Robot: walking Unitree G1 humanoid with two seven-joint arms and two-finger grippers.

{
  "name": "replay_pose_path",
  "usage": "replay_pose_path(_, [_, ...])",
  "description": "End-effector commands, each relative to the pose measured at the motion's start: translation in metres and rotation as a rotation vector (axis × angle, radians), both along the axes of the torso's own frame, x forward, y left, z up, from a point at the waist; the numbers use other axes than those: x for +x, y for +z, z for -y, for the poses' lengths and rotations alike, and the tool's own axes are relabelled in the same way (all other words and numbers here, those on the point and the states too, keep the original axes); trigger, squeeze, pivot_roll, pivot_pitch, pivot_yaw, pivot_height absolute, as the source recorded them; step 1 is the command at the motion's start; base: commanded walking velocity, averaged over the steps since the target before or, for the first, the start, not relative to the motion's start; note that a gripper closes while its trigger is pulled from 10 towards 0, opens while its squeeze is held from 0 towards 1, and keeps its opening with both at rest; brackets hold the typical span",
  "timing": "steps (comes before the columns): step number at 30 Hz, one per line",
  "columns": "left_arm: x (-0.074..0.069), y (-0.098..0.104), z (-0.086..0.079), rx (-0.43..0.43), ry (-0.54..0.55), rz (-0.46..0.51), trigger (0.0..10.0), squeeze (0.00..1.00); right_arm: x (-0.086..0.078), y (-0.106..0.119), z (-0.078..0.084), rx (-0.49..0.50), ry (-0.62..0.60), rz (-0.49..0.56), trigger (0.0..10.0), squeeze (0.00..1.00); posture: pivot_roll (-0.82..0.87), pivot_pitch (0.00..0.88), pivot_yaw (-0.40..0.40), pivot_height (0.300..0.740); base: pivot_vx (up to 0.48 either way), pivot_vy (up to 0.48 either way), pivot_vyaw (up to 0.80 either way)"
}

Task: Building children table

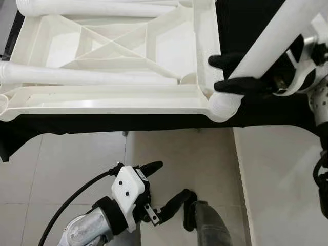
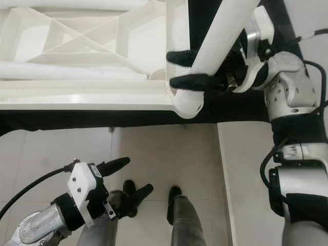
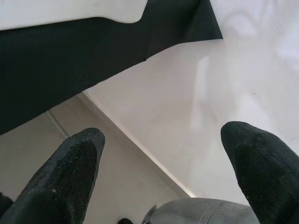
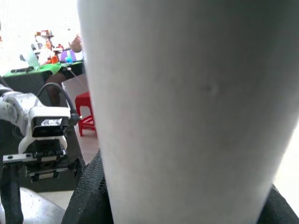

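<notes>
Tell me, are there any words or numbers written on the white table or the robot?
None can be read.
The upside-down white tabletop is bare plastic.
The table leg held by the right gripper carries no print.
The left gripper has a dark patch on its camera housing, too blurred to read.

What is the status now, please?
Right pincer shut on white table leg, at tabletop corner socket. Left pincer open, idle low over floor.
</notes>
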State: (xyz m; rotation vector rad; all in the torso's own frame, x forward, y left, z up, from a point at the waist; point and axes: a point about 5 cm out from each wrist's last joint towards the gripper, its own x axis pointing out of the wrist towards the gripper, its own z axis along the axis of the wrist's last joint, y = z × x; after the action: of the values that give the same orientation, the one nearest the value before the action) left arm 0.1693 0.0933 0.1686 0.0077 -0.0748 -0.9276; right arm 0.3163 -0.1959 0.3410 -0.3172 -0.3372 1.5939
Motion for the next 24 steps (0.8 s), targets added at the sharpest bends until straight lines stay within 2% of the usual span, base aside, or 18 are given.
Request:
replay_pose_path(1, [-0.006, -0.003, -0.001, 0.012, -0.02, -0.018, 10.0, 0.0, 0.002, -0.021, 0.0, -0.076, -0.005, -0.064, 10.0, 0.0, 0.12, 0.497, 0.051, 0.74, 0.0, 0.0, 0.0])
replay_pose_path(6, [-0.005, -0.003, -0.001, 0.018, -0.024, -0.009, 10.0, 0.0, 0.006, -0.025, -0.002, -0.141, -0.021, -0.059, 10.0, 0.0, 0.13, 0.501, 0.053, 0.74, 0.0, 0.0, 0.0])
replay_pose_path(14, [-0.005, -0.003, 0.0, 0.02, -0.022, -0.002, 10.0, 0.0, 0.007, -0.018, -0.001, -0.155, -0.027, -0.05, 10.0, 0.0, 0.12, 0.504, 0.046, 0.74, 0.0, 0.0, 0.0])
replay_pose_path(24, [-0.007, -0.003, -0.001, 0.023, -0.023, 0.003, 10.0, 0.0, 0.006, -0.012, 0.008, -0.179, -0.048, -0.05, 10.0, 0.0, 0.12, 0.509, 0.045, 0.74, 0.0, 0.0, 0.0])
